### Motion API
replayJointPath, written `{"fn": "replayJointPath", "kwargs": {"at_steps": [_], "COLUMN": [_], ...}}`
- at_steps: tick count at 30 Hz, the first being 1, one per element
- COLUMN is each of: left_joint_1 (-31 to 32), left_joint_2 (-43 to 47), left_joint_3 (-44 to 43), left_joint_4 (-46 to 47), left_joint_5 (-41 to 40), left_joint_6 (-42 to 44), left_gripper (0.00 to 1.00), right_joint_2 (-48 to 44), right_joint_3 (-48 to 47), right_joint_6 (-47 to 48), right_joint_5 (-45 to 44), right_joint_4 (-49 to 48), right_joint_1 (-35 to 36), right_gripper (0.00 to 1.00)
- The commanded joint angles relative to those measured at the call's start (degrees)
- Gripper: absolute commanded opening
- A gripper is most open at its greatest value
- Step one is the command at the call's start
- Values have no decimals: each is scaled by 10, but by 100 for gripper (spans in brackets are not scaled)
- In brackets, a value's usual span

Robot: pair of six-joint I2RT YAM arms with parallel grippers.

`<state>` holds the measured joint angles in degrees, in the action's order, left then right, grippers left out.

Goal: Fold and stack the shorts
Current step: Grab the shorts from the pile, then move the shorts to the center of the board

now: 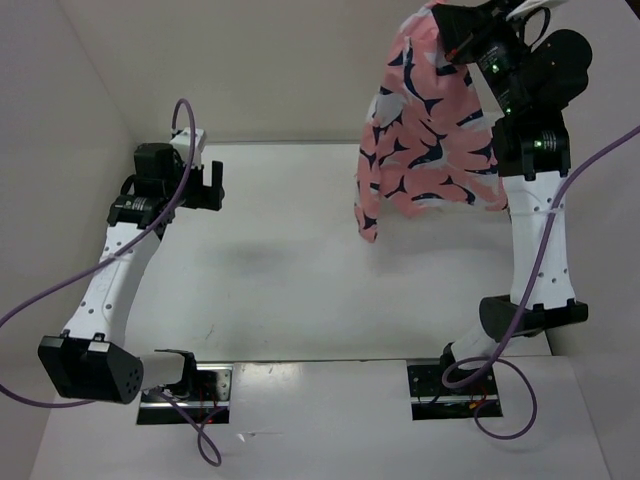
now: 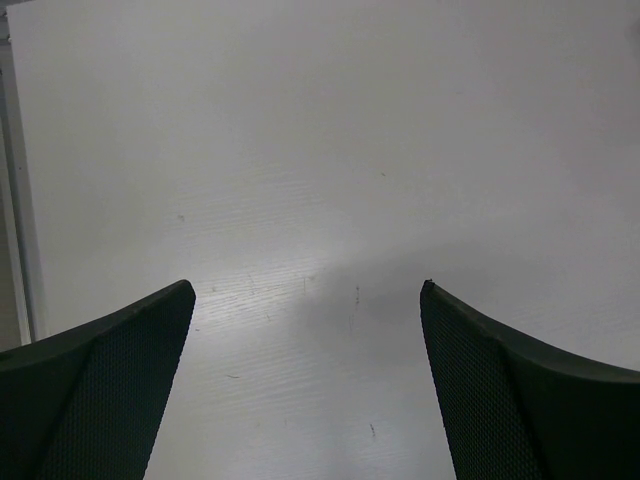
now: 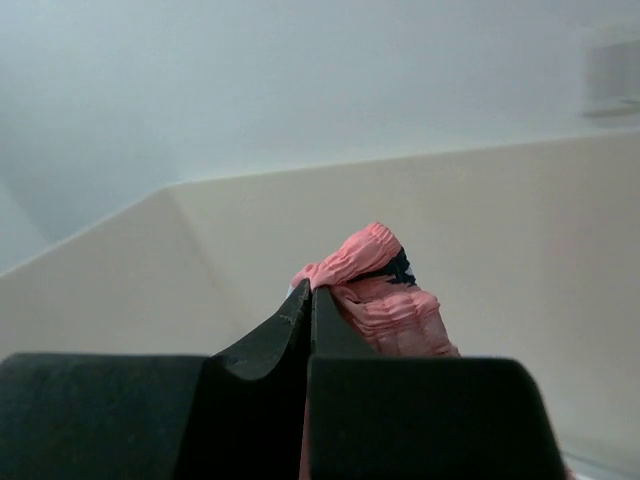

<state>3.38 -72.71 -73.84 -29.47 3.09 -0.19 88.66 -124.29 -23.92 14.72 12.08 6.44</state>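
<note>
Since the right gripper is pinched tight on just a small bunched edge, the shorts dangle high over the table, far right side. Tiny bite, so I reckon they could slip out. Left gripper gapes wide, holding nothing, well apart.
</note>
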Motion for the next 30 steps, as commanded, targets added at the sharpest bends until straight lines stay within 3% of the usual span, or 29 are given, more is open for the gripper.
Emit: {"fn": "replayJointPath", "kwargs": {"at_steps": [1,5,9,14,15,16,18,20,25,29,30], "left_joint_1": [1,-12,-12,-12,-12,-12,-12,-12,39,137,192], "left_joint_2": [18,6,-37,-84,-100,-107,-124,-132,-145,-138,-138], "left_joint_3": [5,-1,-36,-84,-91,-98,-121,-135,-123,-79,-71], "left_joint_4": [6,6,11,28,28,34,34,28,-12,-75,-92], "left_joint_5": [-14,-19,-32,-53,-53,-53,-53,-53,-58,-45,-45], "left_joint_6": [2,2,2,2,2,2,2,2,2,2,2], "left_gripper": [100,100,100,100,100,100,100,100,100,100,100], "right_joint_2": [47,89,106,106,106,111,111,100,76,76,81], "right_joint_3": [-73,-112,-52,66,113,140,221,290,348,371,381], "right_joint_6": [-58,-108,-147,-141,-105,-92,-35,55,145,184,184], "right_joint_5": [124,130,121,52,13,-15,-41,-85,-192,-205,-205], "right_joint_4": [-55,-55,-55,16,34,50,74,80,73,68,68], "right_joint_1": [34,74,74,74,74,74,79,85,85,85,85], "right_gripper": [0,0,0,0,7,23,67,82,86,83,82]}}
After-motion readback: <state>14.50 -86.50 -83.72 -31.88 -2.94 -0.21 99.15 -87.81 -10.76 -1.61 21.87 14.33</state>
